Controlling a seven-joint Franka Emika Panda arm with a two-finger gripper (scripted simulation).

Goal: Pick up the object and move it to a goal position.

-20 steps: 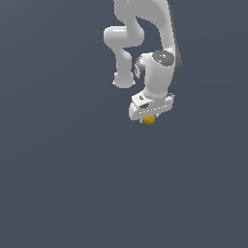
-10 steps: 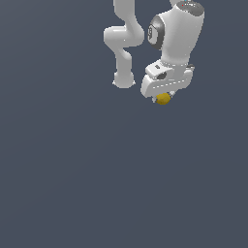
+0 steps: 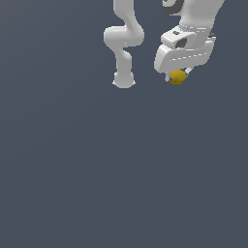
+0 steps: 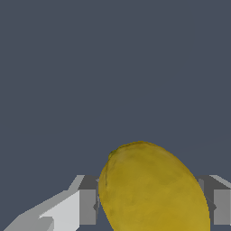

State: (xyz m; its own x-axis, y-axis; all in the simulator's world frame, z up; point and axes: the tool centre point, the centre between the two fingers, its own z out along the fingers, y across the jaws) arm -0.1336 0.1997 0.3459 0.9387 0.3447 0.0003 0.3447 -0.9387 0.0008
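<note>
The white, blocky two-fingered gripper [image 3: 178, 77] is seen clamped on the small yellow-orange, lemon-like object [image 3: 178, 76], which is pinched between grey finger pads [image 4: 88, 206] in the wrist view. Compared with a second ago, the gripper and its load have been carried upward and toward the exterior view's right, so the lift appears done and transport toward the goal is judged to be under way (no goal marker is visible). The object's skin looks matte and faintly mottled, its outline oval. A smooth white jointed arm [image 3: 124, 43] is set against a flat, featureless grey-blue surface [image 3: 97, 184].
</note>
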